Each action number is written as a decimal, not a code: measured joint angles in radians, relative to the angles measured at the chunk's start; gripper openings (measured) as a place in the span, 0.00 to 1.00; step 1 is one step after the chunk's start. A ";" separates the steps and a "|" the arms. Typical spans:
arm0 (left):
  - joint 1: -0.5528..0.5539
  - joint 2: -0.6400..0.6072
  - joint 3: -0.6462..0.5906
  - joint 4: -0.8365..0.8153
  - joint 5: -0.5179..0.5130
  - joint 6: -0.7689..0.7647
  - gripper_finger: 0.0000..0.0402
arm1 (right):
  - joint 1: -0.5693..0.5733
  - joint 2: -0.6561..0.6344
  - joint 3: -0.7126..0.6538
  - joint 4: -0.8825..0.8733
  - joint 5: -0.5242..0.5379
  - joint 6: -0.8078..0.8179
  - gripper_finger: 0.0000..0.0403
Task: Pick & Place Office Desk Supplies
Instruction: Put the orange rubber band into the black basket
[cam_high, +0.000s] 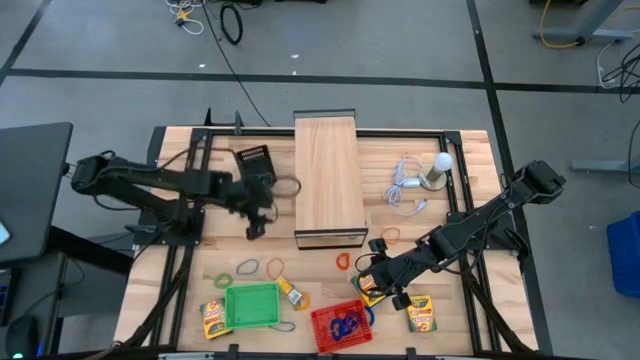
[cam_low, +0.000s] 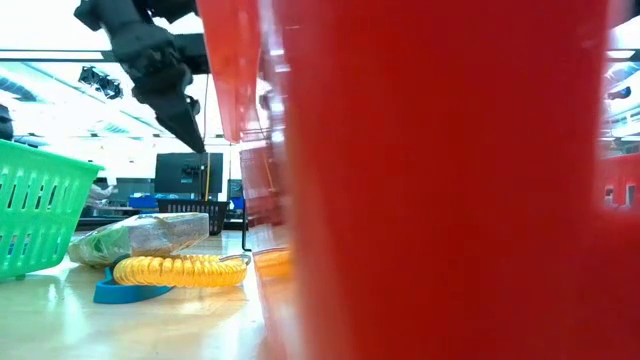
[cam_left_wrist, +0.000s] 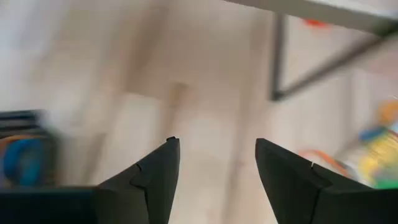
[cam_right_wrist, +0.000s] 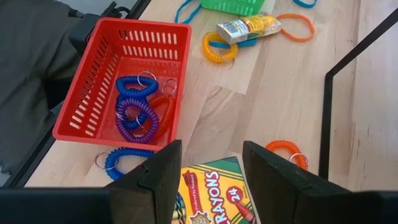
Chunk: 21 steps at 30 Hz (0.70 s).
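Wooden table (cam_high: 470, 200): my right gripper (cam_right_wrist: 208, 171), fingers apart and empty, hangs right above the crayon box (cam_right_wrist: 214, 193); next, descend and pinch.

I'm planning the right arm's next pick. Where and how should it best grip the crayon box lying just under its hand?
The crayon box lies flat on the table, beside the red basket. Come straight down from above with the right hand, whose fingers are open, and close across the box's two long edges, the narrower span. That is likely the steadiest hold, since the flat top offers nothing to pinch.
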 joint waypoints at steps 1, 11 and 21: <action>-0.033 0.011 0.000 0.005 -0.001 -0.019 0.54 | 0.000 0.000 0.000 0.000 0.000 0.000 0.44; -0.239 0.225 0.000 0.163 0.003 -0.121 0.54 | 0.000 0.000 0.000 -0.002 0.000 0.000 0.44; -0.288 0.406 0.000 0.221 0.011 -0.155 0.54 | 0.000 0.000 0.000 -0.018 0.000 0.001 0.44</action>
